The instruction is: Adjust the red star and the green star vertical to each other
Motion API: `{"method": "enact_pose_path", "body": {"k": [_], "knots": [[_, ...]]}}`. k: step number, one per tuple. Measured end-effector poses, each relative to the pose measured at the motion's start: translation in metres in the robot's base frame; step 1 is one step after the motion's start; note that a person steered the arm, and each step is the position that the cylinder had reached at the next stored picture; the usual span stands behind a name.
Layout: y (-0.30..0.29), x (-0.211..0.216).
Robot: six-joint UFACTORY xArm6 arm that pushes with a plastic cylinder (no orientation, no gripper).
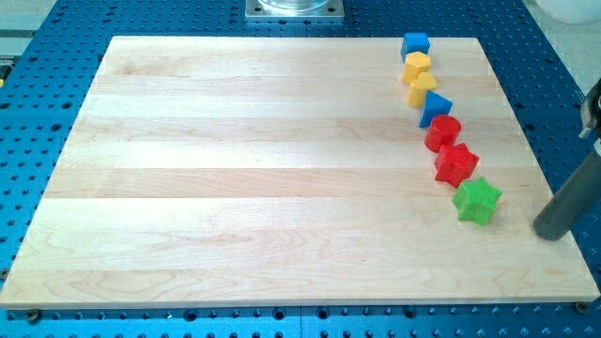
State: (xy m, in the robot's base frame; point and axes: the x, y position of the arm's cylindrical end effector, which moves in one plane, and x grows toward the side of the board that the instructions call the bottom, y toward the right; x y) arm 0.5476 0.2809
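Observation:
The red star (pixel 456 164) lies on the wooden board (pixel 235 169) at the view's right. The green star (pixel 477 199) lies just below and slightly right of it, touching or nearly touching. My tip (pixel 550 231) is the lower end of the dark rod at the view's far right, to the right of and a little below the green star, apart from it.
A slanted row of blocks runs up from the red star: a red cylinder (pixel 442 132), a blue triangle (pixel 435 108), a yellow heart-like block (pixel 422 88), a yellow hexagon (pixel 417 66) and a blue cube (pixel 415 44). The board's right edge is near my tip.

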Motion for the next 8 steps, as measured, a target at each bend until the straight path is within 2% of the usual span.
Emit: {"method": "enact_pose_path", "body": {"k": [2, 4, 5, 6, 8], "knots": [[-0.028, -0.024], [-0.075, -0.019], [-0.024, -0.004], [0.055, 0.007], [0.064, 0.005]]}}
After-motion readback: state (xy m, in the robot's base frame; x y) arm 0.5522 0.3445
